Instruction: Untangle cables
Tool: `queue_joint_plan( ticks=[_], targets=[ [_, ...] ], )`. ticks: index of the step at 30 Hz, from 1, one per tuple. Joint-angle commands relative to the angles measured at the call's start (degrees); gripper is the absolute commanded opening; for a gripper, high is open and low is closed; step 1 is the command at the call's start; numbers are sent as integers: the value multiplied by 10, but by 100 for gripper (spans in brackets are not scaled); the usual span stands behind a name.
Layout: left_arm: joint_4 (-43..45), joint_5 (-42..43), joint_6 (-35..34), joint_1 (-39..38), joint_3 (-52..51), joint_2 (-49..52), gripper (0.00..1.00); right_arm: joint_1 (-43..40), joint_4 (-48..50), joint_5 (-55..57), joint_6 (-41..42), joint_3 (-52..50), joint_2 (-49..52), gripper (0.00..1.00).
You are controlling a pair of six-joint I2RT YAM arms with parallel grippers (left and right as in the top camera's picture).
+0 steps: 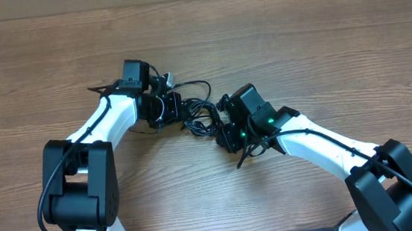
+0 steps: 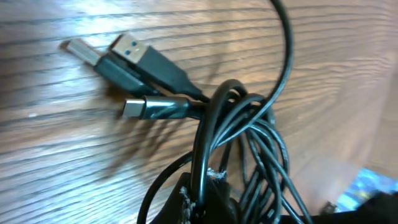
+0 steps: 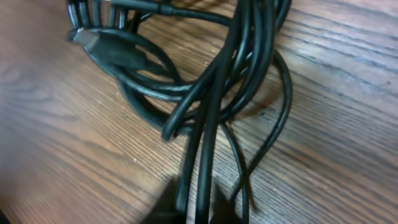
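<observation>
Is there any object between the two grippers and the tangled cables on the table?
Nothing visible stands between them. The left gripper and the right gripper are both shut on strands of the thin black tangled cables, which lie on the brown wooden table.

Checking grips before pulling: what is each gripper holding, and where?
Both hold the cables: the left gripper pinches bunched strands near the plugs, the right gripper several strands mid-length.

The left arm [image 1: 112, 116] and right arm [image 1: 321, 144] wear white shells between bulky black joint housings [image 1: 85, 182], with thick black wires [image 1: 319, 126] alongside. Behind the right jaws, green lights [image 1: 268, 120] glow.
</observation>
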Motion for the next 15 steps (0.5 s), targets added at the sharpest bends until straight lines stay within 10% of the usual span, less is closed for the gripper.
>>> queue_joint_plan(
  ticks=[1,15],
  targets=[
    [8,67,5,16,12,7,4,0,-10,1,37,4,-12,4],
    [34,196,158,44,12,7,4,-94,-383,-212,41,212,-28,4]
  ],
)
